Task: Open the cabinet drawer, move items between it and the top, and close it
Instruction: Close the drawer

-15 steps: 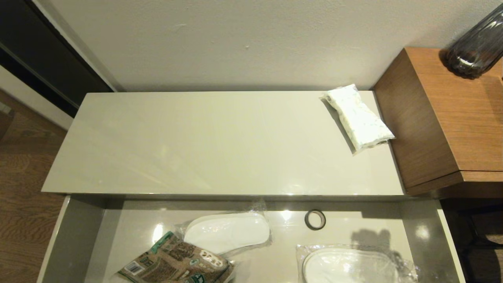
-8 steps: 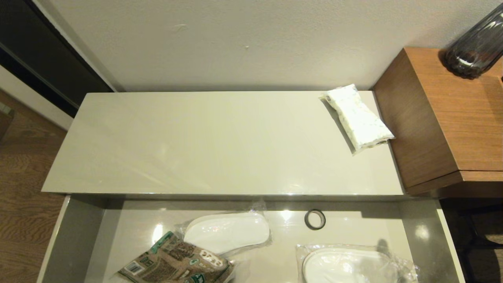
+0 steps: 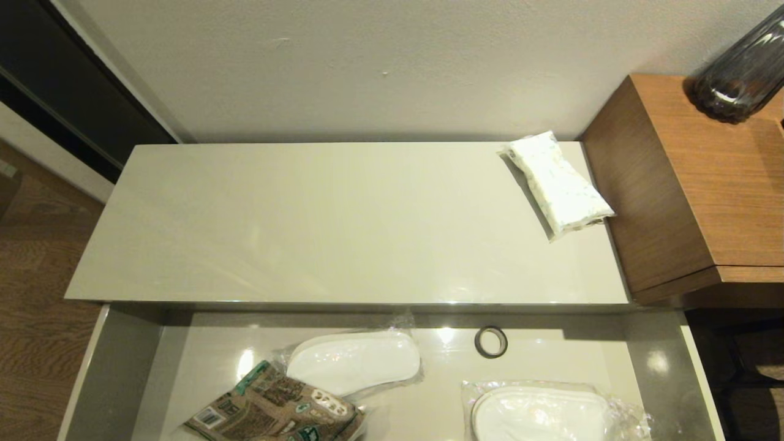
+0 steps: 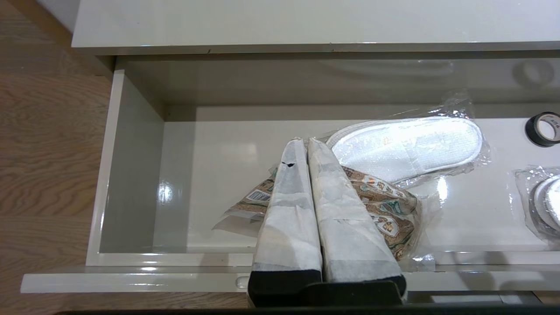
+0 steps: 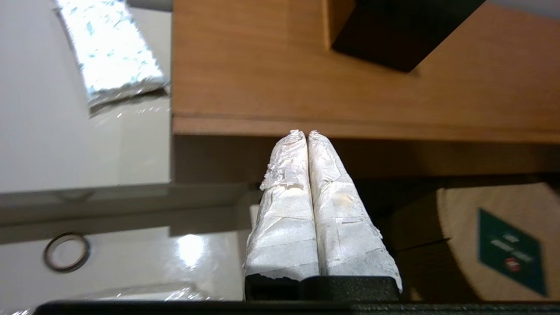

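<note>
A plain pale wall (image 3: 380, 67) backs an orange-brown wooden unit (image 3: 704, 177) above wood-grain flooring (image 3: 30, 294).

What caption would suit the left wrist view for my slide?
Left gripper, fingers shut, above the open cabinet drawer holding a printed packet, bagged slippers and a tape ring.

You had the white pack (image 3: 558, 184) on the top's (image 3: 343, 226) right end, beside the wooden unit (image 3: 692, 184); the printed packet (image 3: 275, 410) lay in the open drawer (image 3: 116, 367), seemingly touching a slipper (image 3: 354, 361).
</note>
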Available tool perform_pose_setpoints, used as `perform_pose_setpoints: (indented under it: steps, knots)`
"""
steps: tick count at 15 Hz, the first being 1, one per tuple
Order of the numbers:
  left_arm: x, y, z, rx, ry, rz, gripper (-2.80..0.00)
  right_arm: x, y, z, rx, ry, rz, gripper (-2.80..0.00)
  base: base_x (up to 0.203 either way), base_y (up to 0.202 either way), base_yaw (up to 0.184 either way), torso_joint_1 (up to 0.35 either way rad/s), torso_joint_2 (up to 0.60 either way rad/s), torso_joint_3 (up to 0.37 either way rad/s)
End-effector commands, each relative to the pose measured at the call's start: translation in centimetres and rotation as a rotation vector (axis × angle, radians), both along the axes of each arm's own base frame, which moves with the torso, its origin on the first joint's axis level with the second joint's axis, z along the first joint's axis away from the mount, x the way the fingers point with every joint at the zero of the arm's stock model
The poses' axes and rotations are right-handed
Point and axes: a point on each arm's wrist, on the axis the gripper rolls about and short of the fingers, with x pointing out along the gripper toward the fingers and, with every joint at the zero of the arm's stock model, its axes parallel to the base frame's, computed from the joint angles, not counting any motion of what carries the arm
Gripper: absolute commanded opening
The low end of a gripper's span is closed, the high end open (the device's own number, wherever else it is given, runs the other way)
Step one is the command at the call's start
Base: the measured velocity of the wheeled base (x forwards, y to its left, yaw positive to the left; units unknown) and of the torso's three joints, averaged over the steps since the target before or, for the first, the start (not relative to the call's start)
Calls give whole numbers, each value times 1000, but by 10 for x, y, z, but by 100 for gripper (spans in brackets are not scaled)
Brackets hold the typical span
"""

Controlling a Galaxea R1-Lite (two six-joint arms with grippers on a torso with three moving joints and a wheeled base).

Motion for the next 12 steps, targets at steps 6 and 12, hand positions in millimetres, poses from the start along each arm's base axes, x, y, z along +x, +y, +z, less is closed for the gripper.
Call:
perform_pose_setpoints:
  steps: [6,12]
  knots:
    - [0,0,0,-1,1,1,-280,-9,3,-96,132,166,215,-280,0,0,0,0,0,0]
    - [0,0,0,-1,1,0,-280,-17,5,-105,292,121,344,-280,0,0,0,0,0,0]
